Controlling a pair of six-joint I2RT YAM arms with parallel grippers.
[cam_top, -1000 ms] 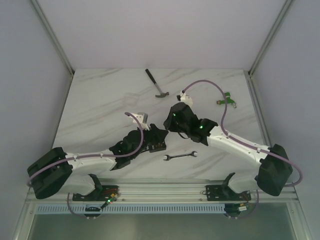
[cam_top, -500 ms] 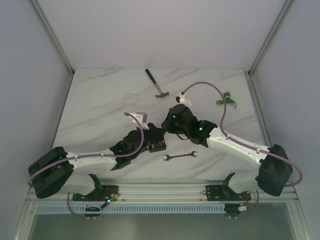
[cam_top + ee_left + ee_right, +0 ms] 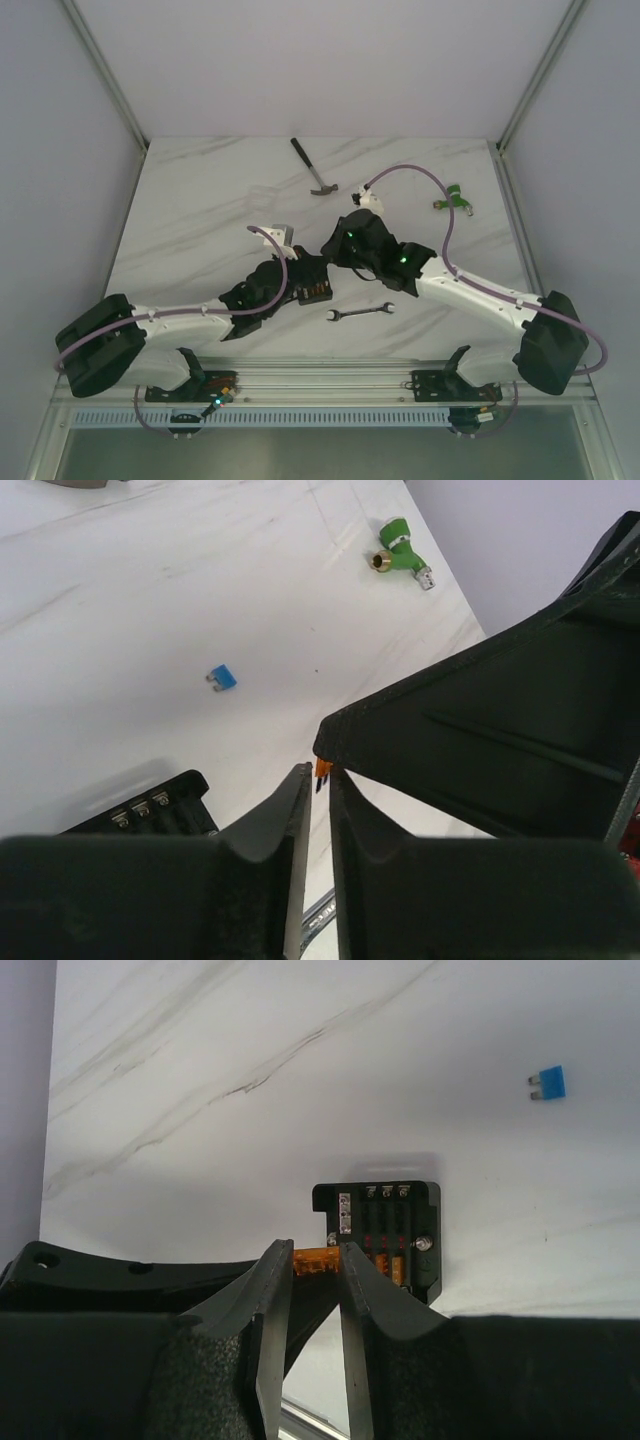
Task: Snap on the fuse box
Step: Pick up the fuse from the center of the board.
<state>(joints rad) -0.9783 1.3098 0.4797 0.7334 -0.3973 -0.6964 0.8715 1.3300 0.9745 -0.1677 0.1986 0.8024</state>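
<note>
The fuse box (image 3: 385, 1235) is a small black box with orange fuses in its slots, lying flat on the table; it also shows in the top view (image 3: 318, 291) and, in part, in the left wrist view (image 3: 150, 805). My right gripper (image 3: 318, 1252) hangs just above it, shut on a loose orange fuse (image 3: 318, 1261) held across its width. My left gripper (image 3: 320, 772) meets it from the other side, its jaws narrowed onto the same orange fuse (image 3: 323, 769) at their tips. In the top view both grippers (image 3: 325, 262) touch over the box.
A blue fuse (image 3: 548, 1082) lies on the table beyond the box. A wrench (image 3: 360, 312) lies near the front edge, a hammer (image 3: 315, 168) at the back, and a green fitting (image 3: 452, 197) at the right.
The left jaws have narrowed onto the orange fuse. The right gripper has shifted slightly left toward the left gripper. The fuse box has not moved.
</note>
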